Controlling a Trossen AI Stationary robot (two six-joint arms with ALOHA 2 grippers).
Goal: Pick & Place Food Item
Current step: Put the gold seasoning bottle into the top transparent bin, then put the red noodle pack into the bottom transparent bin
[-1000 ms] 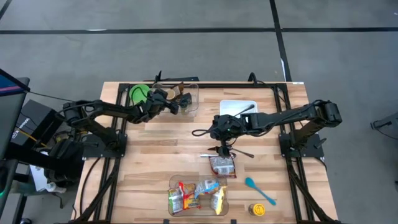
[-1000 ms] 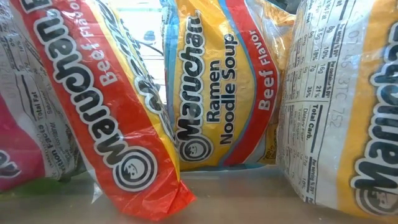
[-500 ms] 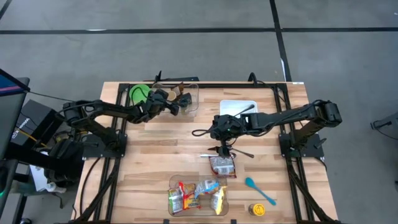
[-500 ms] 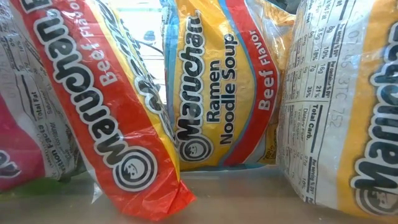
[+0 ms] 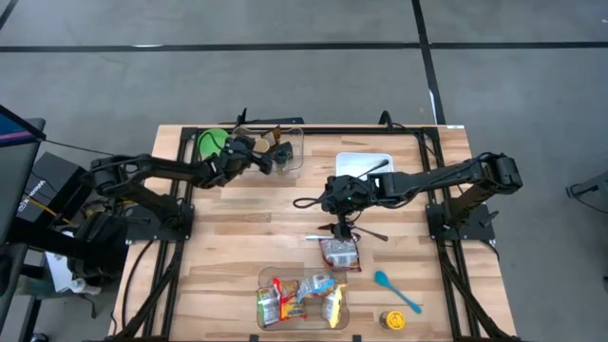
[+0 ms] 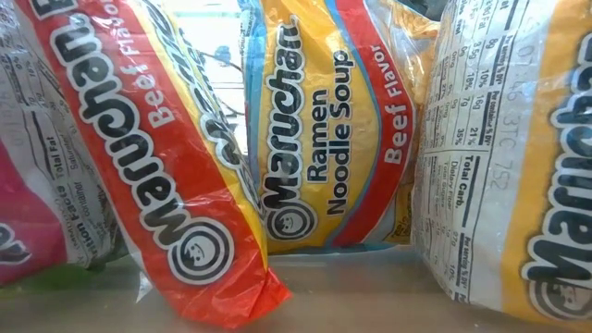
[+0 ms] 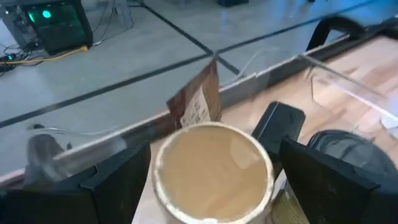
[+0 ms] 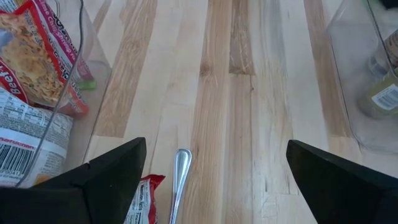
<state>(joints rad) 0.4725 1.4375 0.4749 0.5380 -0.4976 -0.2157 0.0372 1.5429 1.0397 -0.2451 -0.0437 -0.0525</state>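
- Two arms reach over my wooden worktop (image 5: 237, 237), the left one toward the far edge and the right one near the middle.
- My left tool (image 5: 268, 156) sits at the clear bin (image 5: 290, 150) on the far side; its fingers (image 7: 118, 180) stand wide apart on either side of a round tan lid (image 7: 213, 168), which I cannot say they touch.
- A brown packet (image 7: 196, 106) stands upright just behind that lid in the left wrist view.
- My right tool (image 5: 342, 228) points down at mid-worktop, fingers (image 8: 112, 168) spread wide and holding nothing.
- A single ramen packet (image 5: 339, 254) lies on the wood just nearer the front than the right tool, with a metal spoon (image 8: 179, 180) beside it.
- Several more ramen packs (image 6: 324, 139) fill the clear tray (image 5: 302, 296) at the front edge, and they block the low view.
- I see a white dish (image 5: 364, 163) at the far right, a green item (image 5: 211, 142) at the far left, and a teal spoon (image 5: 394, 289) and a yellow lid (image 5: 392, 320) at the front right.
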